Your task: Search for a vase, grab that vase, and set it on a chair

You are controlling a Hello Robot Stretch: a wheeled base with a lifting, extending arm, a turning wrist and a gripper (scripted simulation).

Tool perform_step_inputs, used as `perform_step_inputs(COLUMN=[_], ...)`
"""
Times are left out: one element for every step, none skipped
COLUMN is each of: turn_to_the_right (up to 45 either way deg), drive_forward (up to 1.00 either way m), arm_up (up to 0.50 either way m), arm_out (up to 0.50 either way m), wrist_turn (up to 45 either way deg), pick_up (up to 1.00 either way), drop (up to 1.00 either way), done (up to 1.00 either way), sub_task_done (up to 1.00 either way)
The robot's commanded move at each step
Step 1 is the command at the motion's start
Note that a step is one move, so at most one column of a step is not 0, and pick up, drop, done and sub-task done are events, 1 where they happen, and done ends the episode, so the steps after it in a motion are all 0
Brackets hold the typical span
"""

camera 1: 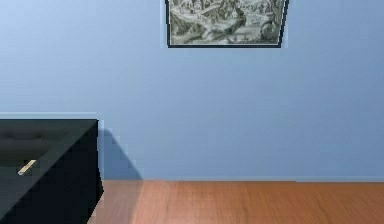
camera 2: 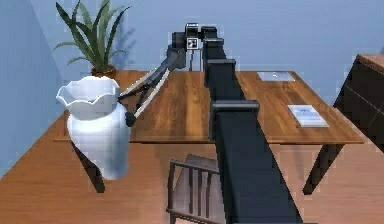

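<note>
My gripper (camera 2: pixel 124 108) holds the white vase (camera 2: pixel 95 125) at its fingertips, clear of the table (camera 2: pixel 180 110); my arm (camera 2: pixel 235 130) hides part of the chair (camera 2: pixel 195 195).

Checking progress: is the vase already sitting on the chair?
No, the white vase hangs at the fingers, clear of the chair.

one vase (camera 2: pixel 98 128), one chair (camera 2: pixel 193 188), one table (camera 2: pixel 185 105)
</note>
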Motion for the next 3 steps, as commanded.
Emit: perform_step_inputs(turn_to_the_right=[0.0,0.0,0.0], drive_forward=[0.0,0.0,0.0], arm_up=[0.0,0.0,0.0], arm_out=[0.0,0.0,0.0], wrist_turn=[45.0,45.0,45.0], pick_up=[0.0,0.0,0.0], drop=[0.0,0.0,0.0], done=[0.0,0.0,0.0], sub_task_done=[0.0,0.0,0.0])
